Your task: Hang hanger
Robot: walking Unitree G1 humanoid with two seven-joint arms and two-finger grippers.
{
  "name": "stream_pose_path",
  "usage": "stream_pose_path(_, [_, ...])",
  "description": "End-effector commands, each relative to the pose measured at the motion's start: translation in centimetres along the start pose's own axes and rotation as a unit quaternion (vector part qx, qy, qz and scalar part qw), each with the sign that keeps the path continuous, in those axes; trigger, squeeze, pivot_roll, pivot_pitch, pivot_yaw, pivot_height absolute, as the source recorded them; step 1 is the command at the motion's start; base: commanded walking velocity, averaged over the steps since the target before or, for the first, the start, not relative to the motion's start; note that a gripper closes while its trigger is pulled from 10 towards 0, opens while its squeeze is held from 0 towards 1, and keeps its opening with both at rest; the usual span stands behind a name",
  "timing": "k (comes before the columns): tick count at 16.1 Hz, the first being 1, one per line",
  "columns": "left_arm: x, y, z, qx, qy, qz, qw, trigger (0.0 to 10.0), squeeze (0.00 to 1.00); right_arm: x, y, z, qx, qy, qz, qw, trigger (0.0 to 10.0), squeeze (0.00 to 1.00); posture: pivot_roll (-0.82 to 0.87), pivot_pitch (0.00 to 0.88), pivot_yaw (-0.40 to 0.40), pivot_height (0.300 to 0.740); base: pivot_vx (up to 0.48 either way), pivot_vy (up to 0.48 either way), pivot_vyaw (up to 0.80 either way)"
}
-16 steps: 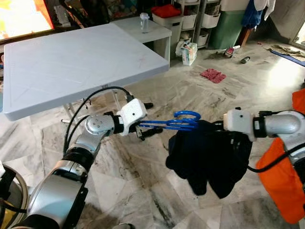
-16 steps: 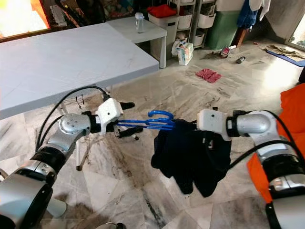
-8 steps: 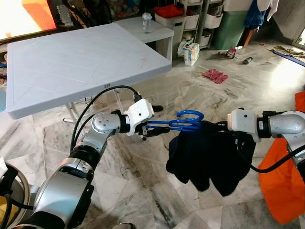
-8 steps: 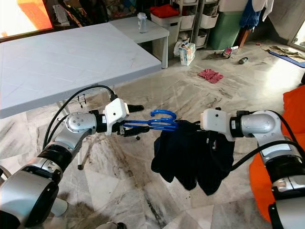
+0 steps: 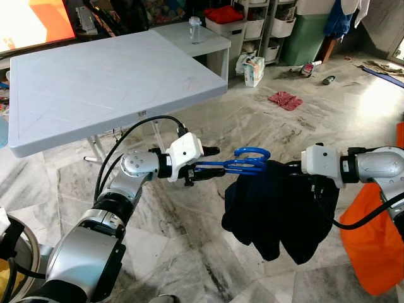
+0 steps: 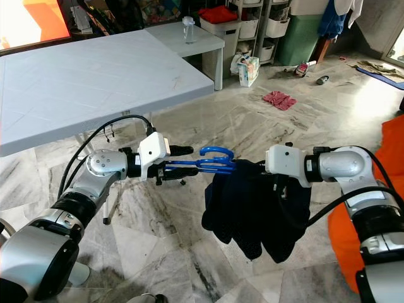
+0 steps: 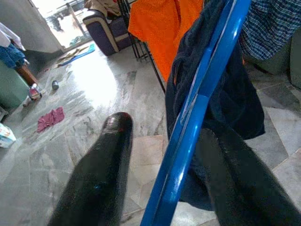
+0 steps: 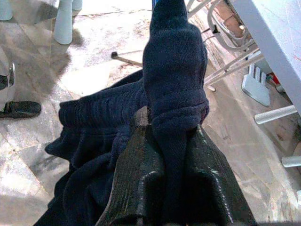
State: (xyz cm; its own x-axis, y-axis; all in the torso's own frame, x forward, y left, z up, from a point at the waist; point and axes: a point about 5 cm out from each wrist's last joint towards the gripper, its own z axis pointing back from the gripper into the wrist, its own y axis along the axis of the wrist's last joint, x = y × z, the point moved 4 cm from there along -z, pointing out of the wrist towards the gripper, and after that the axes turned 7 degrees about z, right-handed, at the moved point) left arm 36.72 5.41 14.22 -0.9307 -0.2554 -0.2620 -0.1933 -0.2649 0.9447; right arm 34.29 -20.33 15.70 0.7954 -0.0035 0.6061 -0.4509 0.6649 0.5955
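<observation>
A blue plastic hanger (image 5: 243,163) lies level between my two arms at chest height, its hook (image 5: 252,152) pointing up. A navy garment (image 5: 278,211) is draped over its right half and hangs down. My left gripper (image 5: 208,165) stands open around the hanger's bare left end. In the left wrist view the blue bar (image 7: 188,141) lies against one black finger, with a gap to the other finger (image 7: 101,179). My right gripper (image 8: 169,127) is shut on a fold of the navy cloth over the hanger's right end, its fingers mostly buried in the fabric.
A large white folding table (image 5: 95,82) stands at the back left, its legs (image 5: 95,148) near my left arm. An orange garment (image 5: 372,240) hangs at the right edge. A red cloth (image 5: 284,99) lies on the marble floor, with storage bins beyond it.
My left gripper has slid a little to the right along the hanger, and its fingers stand closer together. The hanger and garment stay level between the arms.
</observation>
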Motion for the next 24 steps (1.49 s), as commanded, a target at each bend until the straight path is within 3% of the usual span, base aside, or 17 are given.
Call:
stream_pose_path(1, [-0.1,0.3,-0.1,0.0,-0.011,-0.004,1.0,0.0,0.0,0.6,0.4,0.5,0.003,-0.014,0.015,1.0,10.0,0.0,-0.07,0.0,0.04,0.74,0.0,0.0,0.0])
stream_pose_path(18, [0.4,-0.6,0.1,-0.022,-0.028,0.008,0.999,0.0,0.0,1.7,0.3,0.3,-0.003,-0.05,0.024,0.998,10.0,0.0,-0.07,0.0,0.032,0.74,0.0,0.0,0.0])
stream_pose_path(19, [0.5,-0.7,0.1,-0.02,-0.026,0.01,0.999,0.0,0.0,1.7,0.3,0.2,-0.003,-0.048,0.02,0.999,10.0,0.81,-0.07,0.0,0.032,0.74,0.0,0.0,0.0])
stream_pose_path(20, [0.5,-0.7,0.2,-0.02,-0.025,0.011,0.999,0.0,0.0,1.6,0.3,0.1,0.0,-0.045,0.012,0.999,10.0,1.0,-0.07,0.0,0.03,0.74,0.0,0.0,0.0])
stream_pose_path(22, [0.6,-1.1,0.2,-0.014,-0.014,0.023,1.0,0.0,0.0,1.8,0.2,0.0,0.001,-0.047,0.0,0.999,10.0,1.0,-0.06,0.0,0.026,0.74,0.0,0.0,0.0])
stream_pose_path(24, [0.4,-1.3,0.4,0.009,0.01,0.06,0.998,0.0,0.0,2.6,0.2,0.0,-0.007,-0.067,0.009,0.998,10.0,1.0,-0.06,0.0,0.024,0.74,0.0,0.0,0.0])
